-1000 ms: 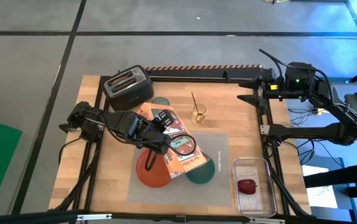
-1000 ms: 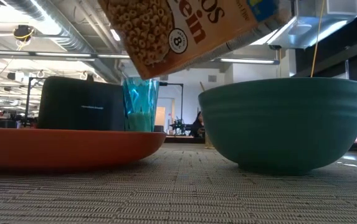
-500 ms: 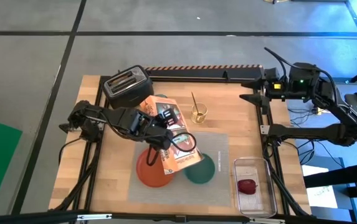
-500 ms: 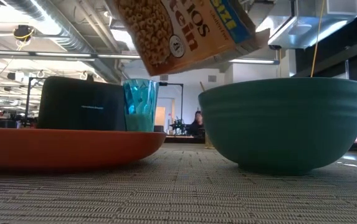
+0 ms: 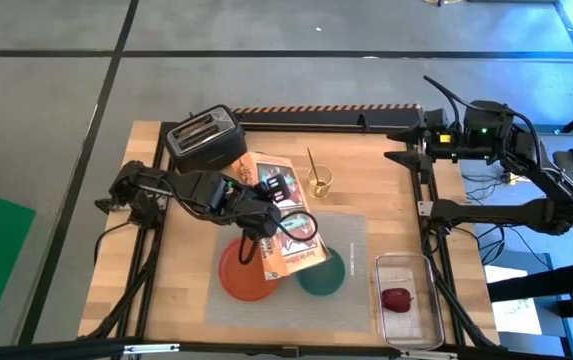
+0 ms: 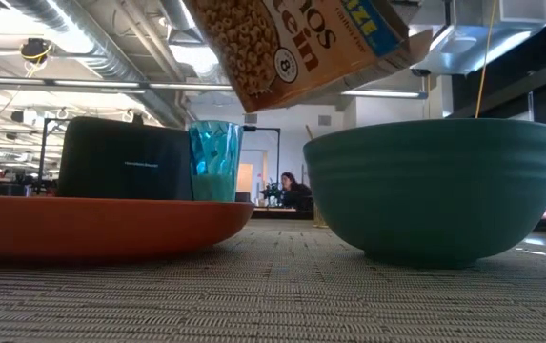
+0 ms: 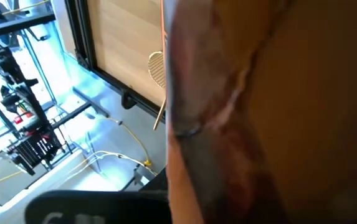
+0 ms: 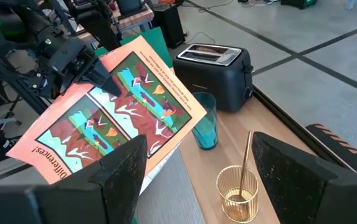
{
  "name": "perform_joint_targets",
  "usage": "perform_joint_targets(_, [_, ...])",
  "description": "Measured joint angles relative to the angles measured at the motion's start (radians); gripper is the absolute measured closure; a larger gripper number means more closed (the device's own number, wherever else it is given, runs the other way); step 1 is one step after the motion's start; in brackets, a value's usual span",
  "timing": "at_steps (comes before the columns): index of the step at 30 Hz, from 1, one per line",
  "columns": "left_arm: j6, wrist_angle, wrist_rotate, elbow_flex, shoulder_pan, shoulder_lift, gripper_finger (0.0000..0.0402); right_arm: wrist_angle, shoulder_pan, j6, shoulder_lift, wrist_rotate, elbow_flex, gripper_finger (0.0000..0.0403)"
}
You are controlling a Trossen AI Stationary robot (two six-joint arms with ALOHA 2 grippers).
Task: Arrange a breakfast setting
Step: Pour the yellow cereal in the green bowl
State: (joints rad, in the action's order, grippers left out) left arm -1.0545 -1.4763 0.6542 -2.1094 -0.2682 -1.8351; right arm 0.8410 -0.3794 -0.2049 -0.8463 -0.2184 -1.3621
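Note:
My left gripper (image 5: 264, 212) is shut on an orange cereal box (image 5: 284, 218) and holds it tilted in the air above the round orange plate (image 5: 238, 278) and the teal bowl (image 5: 324, 274). Both stand on the grey placemat (image 5: 354, 232). The box also shows in the right wrist view (image 8: 113, 112) and the low view (image 6: 301, 48). The green-tinted glass (image 8: 205, 127) stands behind the box. The gold spoon (image 5: 313, 165) stands in a gold wire cup. The red fruit (image 5: 396, 298) lies in the clear tub. My right gripper (image 5: 398, 145) is open at the far right. No toast shows. My left gripper holds the cereal box by one long side edge (image 8: 97, 73), about midway along it, coming from the table's left. The box is lifted clear and tilted, its lower end (image 6: 253, 100) over the plate and the bowl's rim. The box hides all but one of the fingers in the left wrist view.
The black toaster (image 5: 204, 136) stands at the table's far left corner. The gold wire cup (image 5: 320, 183) stands beyond the placemat. The clear tub (image 5: 408, 300) sits at the near right. A black frame rail (image 5: 316, 118) runs along the far edge.
My left gripper has drawn the cereal box a little toward the far edge and turned it. In the low view the box's lower corner has risen slightly and moved toward the bowl. Plate, bowl and glass have stayed put.

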Motion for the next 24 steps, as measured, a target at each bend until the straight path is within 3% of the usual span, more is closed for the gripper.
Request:
perform_joint_targets(11, [-0.136, 0.046, -0.004, 0.000, 0.020, -0.060, 0.0375, 0.002, 0.000, 0.000, 0.000, -0.002, 0.000, 0.0123])
perform_joint_targets(24, [-0.292, 0.093, 0.116, 0.001, 0.008, -0.119, 0.0376, 0.025, 0.000, 0.001, 0.000, -0.002, 0.000, 0.0123])
